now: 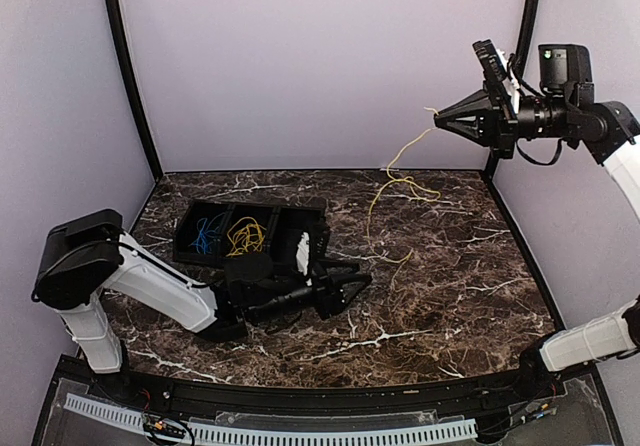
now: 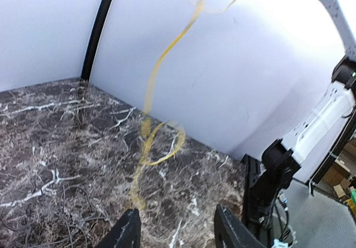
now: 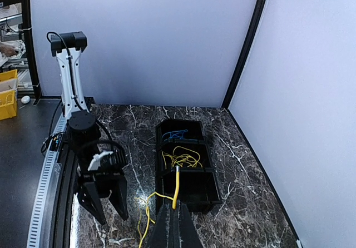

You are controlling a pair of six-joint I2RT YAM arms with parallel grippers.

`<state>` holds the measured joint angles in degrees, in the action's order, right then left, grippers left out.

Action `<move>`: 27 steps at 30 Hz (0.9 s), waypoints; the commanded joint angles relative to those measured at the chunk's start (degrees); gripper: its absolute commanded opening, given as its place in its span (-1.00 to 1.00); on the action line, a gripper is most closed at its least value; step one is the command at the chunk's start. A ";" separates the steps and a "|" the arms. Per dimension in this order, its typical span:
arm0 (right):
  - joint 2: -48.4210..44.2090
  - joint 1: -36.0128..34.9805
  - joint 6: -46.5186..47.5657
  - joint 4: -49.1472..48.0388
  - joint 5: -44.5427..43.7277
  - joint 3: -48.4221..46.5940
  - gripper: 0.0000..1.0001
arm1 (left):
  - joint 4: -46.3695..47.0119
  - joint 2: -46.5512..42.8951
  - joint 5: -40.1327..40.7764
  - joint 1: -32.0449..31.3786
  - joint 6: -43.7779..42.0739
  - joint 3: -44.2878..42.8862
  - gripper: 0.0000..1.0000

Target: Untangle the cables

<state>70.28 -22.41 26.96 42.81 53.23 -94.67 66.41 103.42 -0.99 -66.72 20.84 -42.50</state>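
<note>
Right claw (image 1: 440,119), raised at two o'clock, pinches a yellow cable (image 3: 177,187) trailing to the table (image 1: 450,286). It looks freed but not stowed. Left claw (image 1: 356,292) is spread, empty. Blue coil (image 1: 208,234) and yellow coil (image 1: 245,234) lie in separate compartments of the tray (image 1: 260,206) at ten o'clock.

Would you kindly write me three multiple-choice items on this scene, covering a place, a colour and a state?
1. Where is the blue cable? A in the tray; B hanging in the air; C out of view.
2. What colour is the held cable in the right gripper? A blue; B yellow; C black.
3. How is the left gripper? A shut on a cable; B open, empty; C out of view.
Answers: 1 A, it lies in an end compartment; 2 B, a yellow strand hangs from the shut tips; 3 B, its fingers stand apart.
</note>
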 commanded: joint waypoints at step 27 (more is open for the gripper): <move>-2.30 0.29 -0.65 -5.08 1.87 9.39 -1.00 | -41.68 -10.76 1.69 5.21 2.42 -23.67 0.35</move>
<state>69.01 -22.33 26.94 39.86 54.15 -85.78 26.39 91.24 4.89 -62.02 21.06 -64.20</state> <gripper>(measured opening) 0.009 0.676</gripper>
